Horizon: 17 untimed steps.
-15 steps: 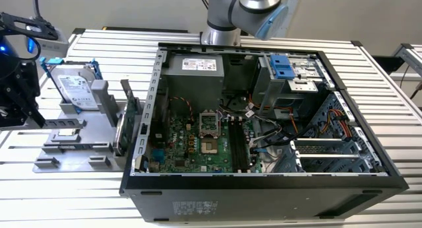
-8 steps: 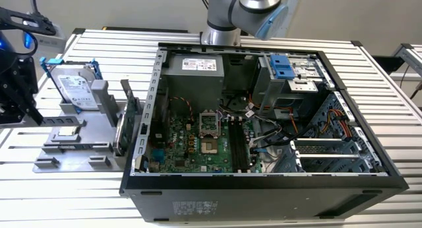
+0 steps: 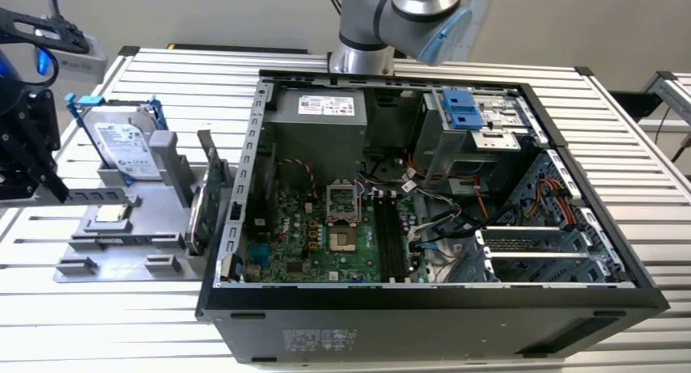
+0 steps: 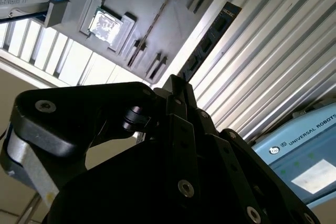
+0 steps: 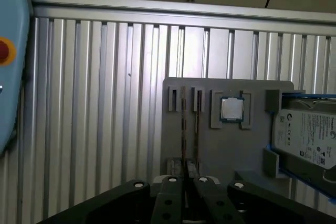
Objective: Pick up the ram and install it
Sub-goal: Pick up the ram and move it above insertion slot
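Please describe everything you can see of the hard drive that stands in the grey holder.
The hard drive is a flat silver metal box with a white printed label on its broad face. It stands on edge in the grey holder, braced by the holder's grey posts, to the exterior view's left of the open computer case. A blue bracket runs along its edges.

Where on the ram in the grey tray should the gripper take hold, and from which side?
I would grip the ram by its top long edge, near mid-length, coming straight down. It stands on edge in a slot of the grey tray, lower edge seated, so the top edge is free and its two flat faces suit a pinch.
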Motion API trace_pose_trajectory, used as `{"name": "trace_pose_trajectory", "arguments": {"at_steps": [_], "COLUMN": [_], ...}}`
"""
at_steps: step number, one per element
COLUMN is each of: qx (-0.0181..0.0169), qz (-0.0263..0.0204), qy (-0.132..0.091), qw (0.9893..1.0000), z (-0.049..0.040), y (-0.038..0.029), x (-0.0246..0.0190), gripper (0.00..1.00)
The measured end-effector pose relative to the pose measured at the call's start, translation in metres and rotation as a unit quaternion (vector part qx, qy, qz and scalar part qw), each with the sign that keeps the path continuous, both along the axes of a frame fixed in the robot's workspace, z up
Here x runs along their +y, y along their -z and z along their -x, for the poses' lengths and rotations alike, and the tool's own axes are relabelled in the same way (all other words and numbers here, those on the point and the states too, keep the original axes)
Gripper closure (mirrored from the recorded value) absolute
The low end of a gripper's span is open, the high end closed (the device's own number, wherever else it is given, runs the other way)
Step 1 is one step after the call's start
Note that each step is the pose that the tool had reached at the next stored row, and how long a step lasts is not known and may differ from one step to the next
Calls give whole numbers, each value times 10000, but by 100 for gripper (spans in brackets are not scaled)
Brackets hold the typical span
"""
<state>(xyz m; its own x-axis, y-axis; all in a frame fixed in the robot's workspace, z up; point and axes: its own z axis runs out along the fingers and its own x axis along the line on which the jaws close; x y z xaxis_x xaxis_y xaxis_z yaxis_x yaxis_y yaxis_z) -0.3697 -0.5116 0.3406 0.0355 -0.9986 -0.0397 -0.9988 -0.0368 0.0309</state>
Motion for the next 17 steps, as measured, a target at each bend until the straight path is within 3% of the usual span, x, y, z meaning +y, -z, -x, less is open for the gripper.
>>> {"name": "trace_pose_trajectory", "arguments": {"at_steps": [17], "qx": [1], "qz": [0], "qy": [1], "qw": [10000], "z": [0], "y": [-116], "x": [0], "gripper": [100]}}
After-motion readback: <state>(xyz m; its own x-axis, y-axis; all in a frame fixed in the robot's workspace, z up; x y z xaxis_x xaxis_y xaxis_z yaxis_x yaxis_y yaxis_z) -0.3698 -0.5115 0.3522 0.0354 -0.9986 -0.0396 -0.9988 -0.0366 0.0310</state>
